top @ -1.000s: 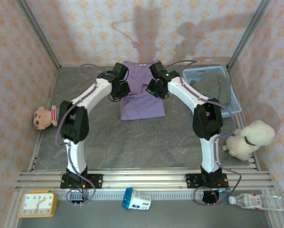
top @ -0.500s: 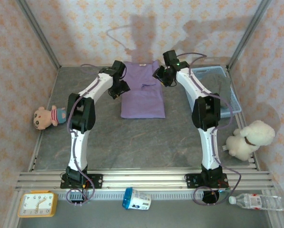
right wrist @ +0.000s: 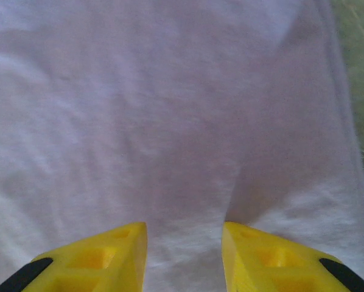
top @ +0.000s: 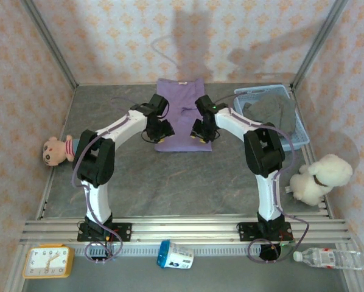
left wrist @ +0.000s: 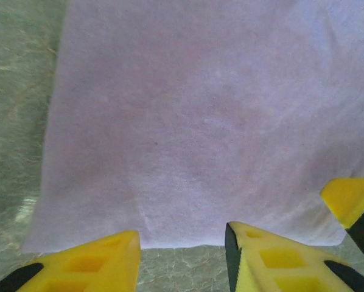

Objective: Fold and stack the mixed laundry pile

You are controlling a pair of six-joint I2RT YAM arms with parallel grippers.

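The lilac-purple shirt (top: 182,115) lies flat at the back middle of the table, sleeves folded in. My left gripper (top: 162,132) hovers at the shirt's near left corner, open; in the left wrist view the shirt (left wrist: 194,121) ends at its hem just ahead of the left gripper (left wrist: 182,255), with bare table between the fingers. My right gripper (top: 201,131) is over the near right corner, open; the right wrist view has the shirt (right wrist: 170,109) under the right gripper (right wrist: 185,249). The grey-brown trousers (top: 273,112) lie in the light blue basket (top: 301,133).
A plush doll (top: 57,149) lies at the left table edge and a white plush dog (top: 319,177) at the right. A yellow clock (top: 47,261), a white-blue cup (top: 175,255) and a water bottle (top: 328,259) lie in front of the rail.
Both grippers have moved from the shirt's far upper sides toward me to its near corners. The shirt now lies smoother, its sleeves folded in.
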